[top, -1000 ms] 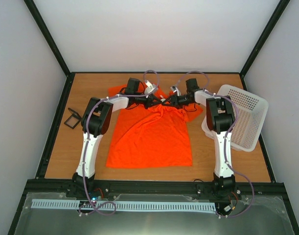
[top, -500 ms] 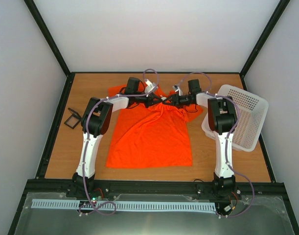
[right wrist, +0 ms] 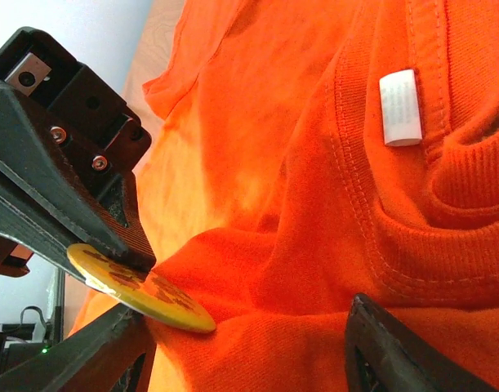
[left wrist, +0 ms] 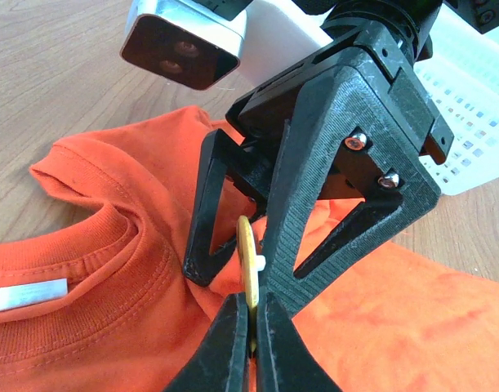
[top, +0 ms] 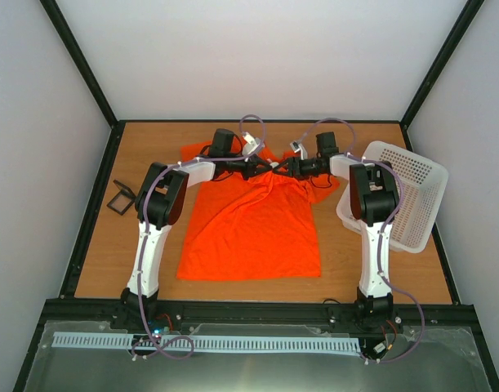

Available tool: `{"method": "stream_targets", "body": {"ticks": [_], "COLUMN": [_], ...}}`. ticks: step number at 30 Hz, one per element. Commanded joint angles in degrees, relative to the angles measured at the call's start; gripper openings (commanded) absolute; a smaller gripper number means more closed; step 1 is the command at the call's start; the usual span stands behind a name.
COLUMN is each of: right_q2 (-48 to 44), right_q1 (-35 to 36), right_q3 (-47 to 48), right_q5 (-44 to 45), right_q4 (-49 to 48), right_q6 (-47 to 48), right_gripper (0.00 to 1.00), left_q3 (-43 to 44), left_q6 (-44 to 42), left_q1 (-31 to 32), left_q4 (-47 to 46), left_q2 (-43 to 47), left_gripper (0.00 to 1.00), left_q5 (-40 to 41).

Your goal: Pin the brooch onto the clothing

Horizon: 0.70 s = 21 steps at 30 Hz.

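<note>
Wooden tabletop (top: 102, 245), orange T-shirt (top: 253, 229) spread out. At its far collar we note left jaws clamped on the brooch (left wrist: 247, 265). Right jaws stand apart astride a raised fold, opening and holding no cloth.

Left gripper (left wrist: 251, 314) clamps the rim of the brooch (left wrist: 246, 253), which stands edge-on at a raised fold of the orange T-shirt (left wrist: 110, 269) beside the collar and its white label (left wrist: 30, 294), while the right gripper (left wrist: 237, 273) faces it, jaws apart either side of the disc, with the white basket (left wrist: 478, 122) behind on the wooden table (left wrist: 53, 90).
</note>
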State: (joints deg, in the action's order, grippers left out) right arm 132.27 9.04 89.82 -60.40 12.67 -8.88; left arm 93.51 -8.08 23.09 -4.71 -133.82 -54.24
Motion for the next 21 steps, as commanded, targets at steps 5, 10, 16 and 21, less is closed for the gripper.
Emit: {"method": "stream_targets", "body": {"ticks": [5, 10, 16, 21], "right_q2": [-4.1, -6.5, -10.8, -17.0], "right_q1": [-1.8, -2.1, -2.4, -3.9], "right_q3": [-1.5, -4.0, -6.0, -7.2], "right_q5": [4.5, 4.6, 6.0, 12.6], "right_q4": [1.2, 4.1, 7.7, 10.8], "right_q6": [5.4, 9.1, 12.4, 12.7], "right_gripper": [0.65, 0.67, 0.69, 0.99], "left_q3": [1.2, 1.9, 0.9, -5.7], "left_q6": [-0.3, -0.6, -2.2, -11.3], "left_q1": [0.4, -0.1, -0.1, 3.6], "left_q4": [1.1, 1.8, 2.7, 2.0], "left_q2": [2.2, 1.5, 2.3, 7.7], "left_gripper": [0.01, 0.01, 0.01, 0.01], "left_q5": [-5.7, -5.0, -2.3, 16.2]}}
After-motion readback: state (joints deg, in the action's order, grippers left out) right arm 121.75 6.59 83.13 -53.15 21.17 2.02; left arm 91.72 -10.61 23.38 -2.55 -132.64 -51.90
